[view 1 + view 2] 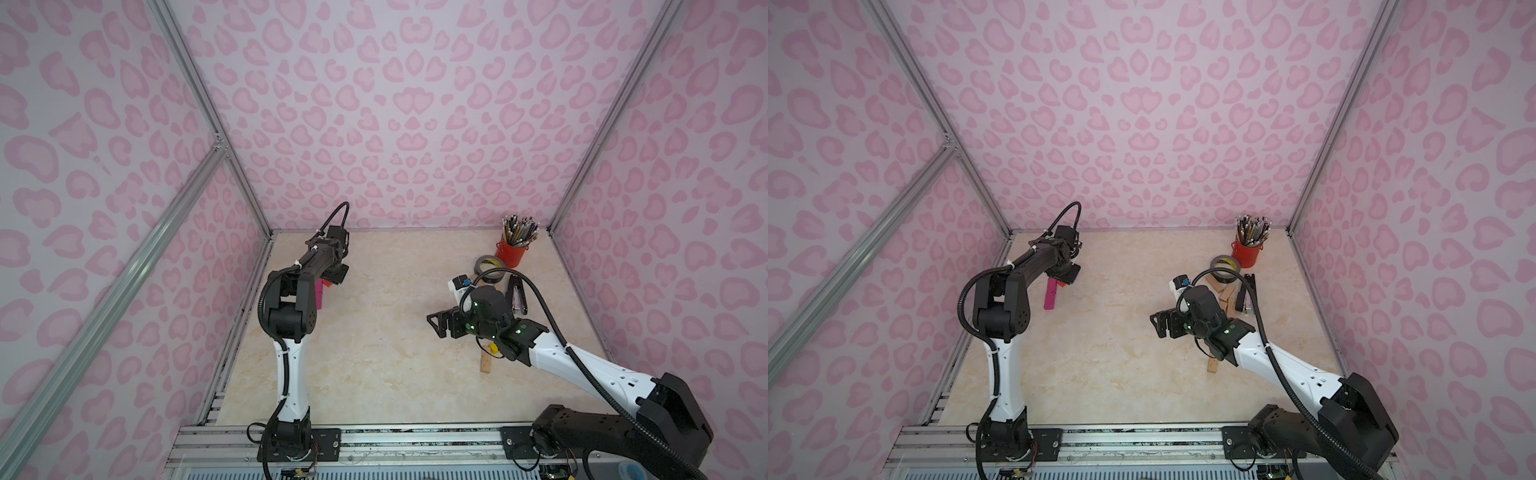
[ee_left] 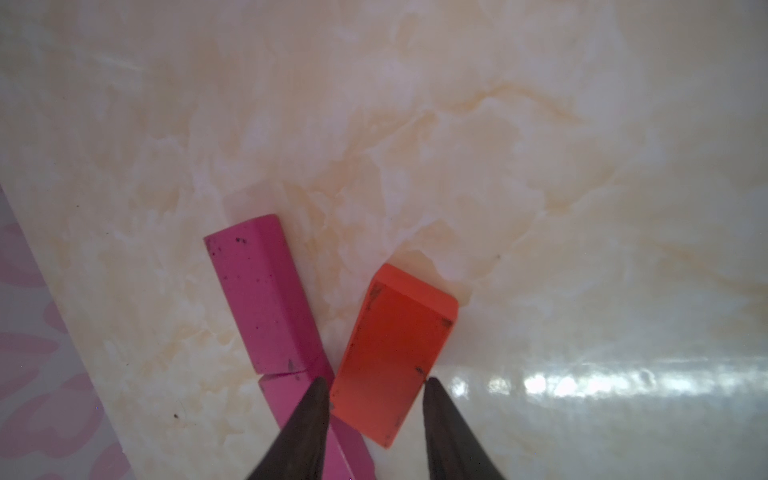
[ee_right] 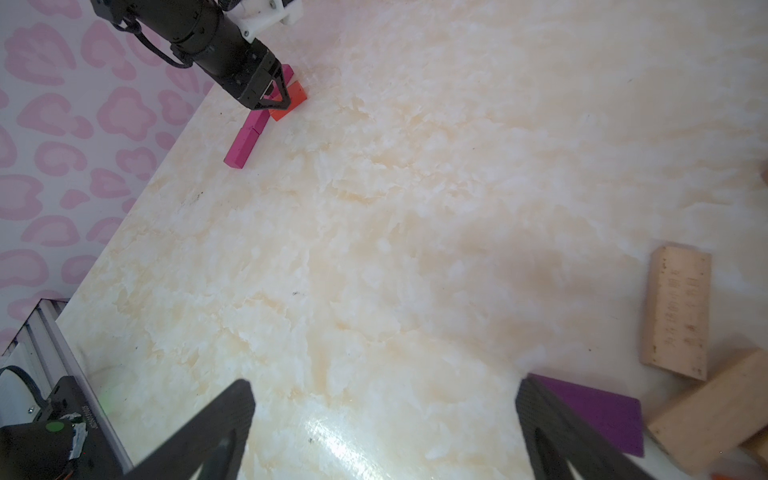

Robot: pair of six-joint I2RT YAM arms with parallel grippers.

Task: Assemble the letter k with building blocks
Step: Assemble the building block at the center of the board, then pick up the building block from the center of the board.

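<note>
**Clerk:** Entry one, the top views?

**Checker:** In a top view, the marble-patterned desk (image 1: 374,357). A row of magenta blocks (image 1: 1050,296) lies end to end at 10 o'clock. An orange-red block (image 1: 1060,284) lies just beside the row, under the left claw (image 1: 1065,277). The right claw (image 1: 436,325) hovers near 3 o'clock and points toward 9. Loose stock from 2 to 4 o'clock: plain wooden blocks (image 1: 1225,296) and one yellow block (image 1: 493,347). Not stock: tape roll (image 1: 490,262), stapler (image 1: 517,296), red pencil cup (image 1: 512,251).

**Clerk:** Entry two, the left wrist?

**Checker:** The left claw's jaws are set narrow and closed on the orange-red block's two long sides. One finger (image 2: 307,419) is wedged between that block and the magenta row. Whether the block rests fully on the desk, I cannot tell.

**Clerk:** Entry three, the right wrist?

**Checker:** The right claw is spread to its widest with nothing between the jaws. A purple block (image 3: 598,409) sits just beside one finger, with the wooden blocks beyond it.

**Clerk:** Hazards?

**Checker:** Likely three.
- When the left claw opens, the wedged finger could push the magenta stem out of line.
- Lifting off at a slant could drag the orange-red arm away from the stem.
- A careless sweep of the right claw could knock the purple block into the pile.
</note>
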